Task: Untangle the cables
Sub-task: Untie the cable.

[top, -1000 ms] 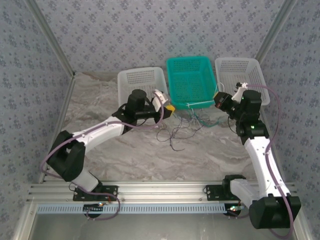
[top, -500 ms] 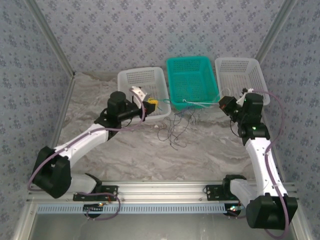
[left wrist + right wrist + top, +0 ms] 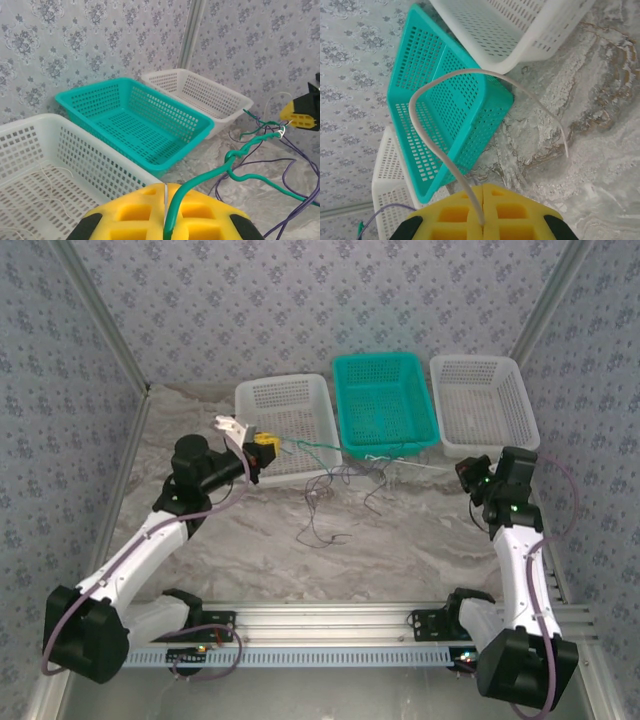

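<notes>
Both jaws clamped, left on green cable (image 3: 231, 159), right on whitish cable (image 3: 411, 107), both stretched left-right.

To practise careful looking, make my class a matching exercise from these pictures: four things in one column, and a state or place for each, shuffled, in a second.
1 left gripper
2 right gripper
3 teal basket
4 dark wires

a between two white baskets
b hanging between the grippers
c shut on the green cable
d shut on the whitish cable

Pairs: 1-c, 2-d, 3-a, 4-b
</notes>
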Controlling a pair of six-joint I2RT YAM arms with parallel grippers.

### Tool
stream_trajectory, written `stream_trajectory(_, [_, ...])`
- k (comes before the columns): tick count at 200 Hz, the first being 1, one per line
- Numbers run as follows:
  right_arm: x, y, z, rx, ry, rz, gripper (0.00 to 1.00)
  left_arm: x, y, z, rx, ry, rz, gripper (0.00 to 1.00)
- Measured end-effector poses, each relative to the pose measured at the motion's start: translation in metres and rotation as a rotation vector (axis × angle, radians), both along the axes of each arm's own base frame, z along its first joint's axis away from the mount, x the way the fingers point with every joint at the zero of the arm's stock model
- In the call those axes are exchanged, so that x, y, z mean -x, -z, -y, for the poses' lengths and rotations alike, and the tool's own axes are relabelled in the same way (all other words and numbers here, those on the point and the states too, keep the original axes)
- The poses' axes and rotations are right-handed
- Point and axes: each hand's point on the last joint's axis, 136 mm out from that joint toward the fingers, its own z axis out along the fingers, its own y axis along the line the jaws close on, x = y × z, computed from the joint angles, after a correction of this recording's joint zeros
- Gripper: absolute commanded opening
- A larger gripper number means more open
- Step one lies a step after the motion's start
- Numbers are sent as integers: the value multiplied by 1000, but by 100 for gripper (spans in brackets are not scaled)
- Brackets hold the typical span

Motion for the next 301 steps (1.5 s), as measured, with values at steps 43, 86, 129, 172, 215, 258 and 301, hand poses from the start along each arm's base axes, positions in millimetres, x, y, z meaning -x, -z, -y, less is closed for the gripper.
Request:
stream_trajectory(43, [17, -5, 7, -24, 44, -6, 0, 19, -6, -17, 47, -11, -21, 0])
stream_trajectory(86, [34, 5, 42, -11, 196, -40, 0, 26, -26, -76, 114, -207, -24, 0])
stream_trajectory(129, [47, 34, 86, 45, 378, -96, 0, 32, -74, -137, 170, -465, 101, 0])
stream_trajectory(172, [-12, 0, -1, 87, -93, 43, 0, 41, -58, -61, 137, -106, 67, 16])
stream_trajectory(215, [-25, -87, -90, 161, -448, 303, 0, 81, 5, 58, -29, 285, -5, 58])
stream_trajectory(258, [-17, -157, -149, 194, -658, 490, 0, 63, 63, 135, -156, 428, -48, 72])
stream_trajectory(301, [-6, -169, -185, 189, -770, 541, 0, 23, 89, 183, -169, 458, -22, 78])
